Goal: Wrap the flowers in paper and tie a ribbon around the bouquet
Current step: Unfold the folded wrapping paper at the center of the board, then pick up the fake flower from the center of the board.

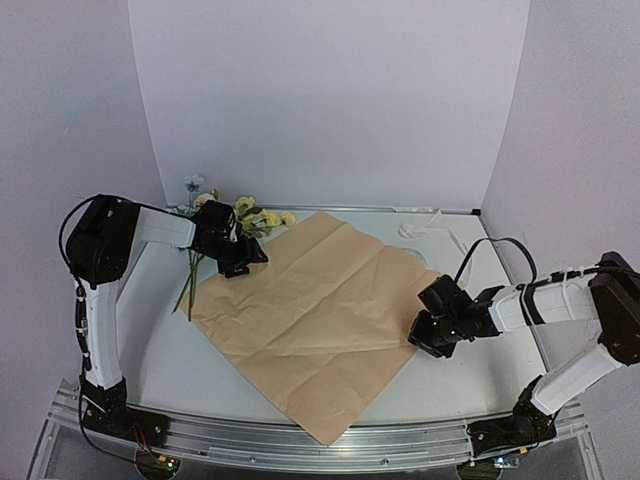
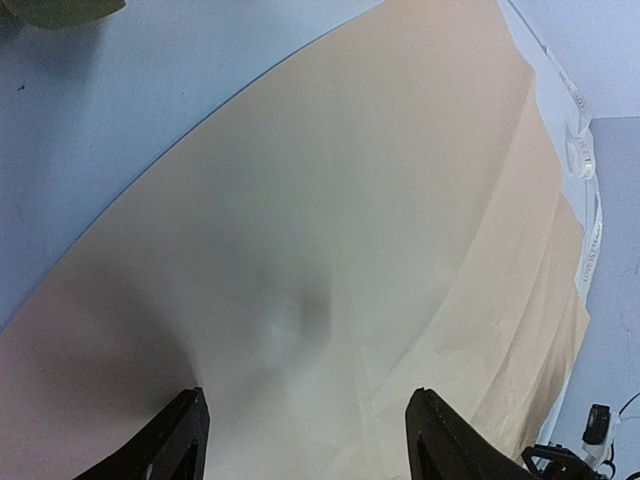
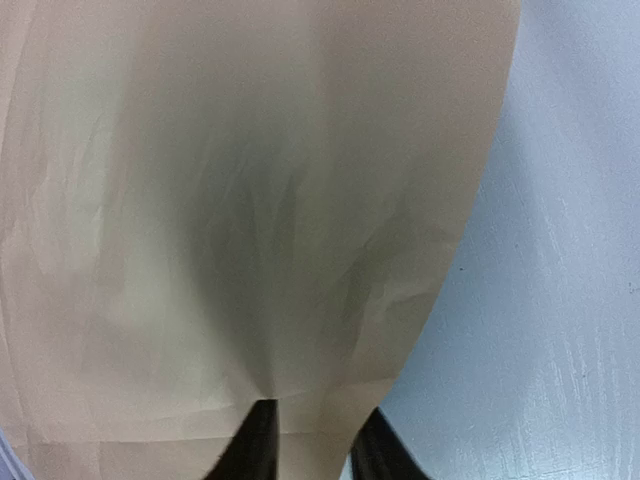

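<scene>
A creased tan sheet, the paper, lies flat on the white desk, turned like a diamond. The left gripper hovers over the middle of the sheet's far left edge, its fingers spread wide above the paper. The right gripper sits at the right corner, fingers nearly together with the paper's edge between them; whether they pinch it cannot be told. The flowers lie just beyond the left corner. The ribbon rests past the far right edge.
</scene>
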### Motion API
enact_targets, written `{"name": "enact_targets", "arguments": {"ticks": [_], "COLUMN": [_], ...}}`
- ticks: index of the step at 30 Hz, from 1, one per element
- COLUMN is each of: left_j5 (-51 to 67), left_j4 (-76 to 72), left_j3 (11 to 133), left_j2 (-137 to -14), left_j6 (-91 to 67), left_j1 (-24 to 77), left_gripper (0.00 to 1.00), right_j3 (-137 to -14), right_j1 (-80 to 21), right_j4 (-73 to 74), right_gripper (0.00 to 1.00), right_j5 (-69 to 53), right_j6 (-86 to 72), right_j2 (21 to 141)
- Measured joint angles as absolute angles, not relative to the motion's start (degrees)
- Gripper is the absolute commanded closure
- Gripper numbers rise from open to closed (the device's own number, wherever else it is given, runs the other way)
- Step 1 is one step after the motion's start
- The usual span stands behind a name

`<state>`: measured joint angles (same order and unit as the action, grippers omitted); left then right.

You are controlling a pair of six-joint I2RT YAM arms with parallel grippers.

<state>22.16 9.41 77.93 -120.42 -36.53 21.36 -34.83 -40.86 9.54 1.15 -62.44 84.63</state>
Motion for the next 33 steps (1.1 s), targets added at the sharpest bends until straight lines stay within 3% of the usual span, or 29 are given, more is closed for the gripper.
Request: {"name": "enact_targets", "arguments": {"ticks": [13,18,24,33], "left_j5": [20.58,12.36,3.12,1.04], "left_j4": [16.26,19.8,23.72,28.51], "left_j3": [78.23,78.79,78.85,81.06], "left_j2": [-113.1,-106.15,-104.39,-112.5], "left_j6": [-36.55,-36.06,-33.23,-27.52], "left_j1": [21.26,18.96,12.76,8.07], "left_gripper": [0.21,0.2,0.27,0.33], "right_j3": [-41.08,-43.69,-47.34,-53.27], "right_j1": [-40.86,-40.86,-40.86,-40.86], "right_j4": [20.85,24.72,25.38,23.08], "right_gripper": [0.12,0.02,0.02,0.07], "right_j5": [5.16,5.76,4.77,0.72], "right_j6": [-57.3,-52.61,-47.66,-42.71], "right_j2": [75.01,74.01,74.98,82.98]}}
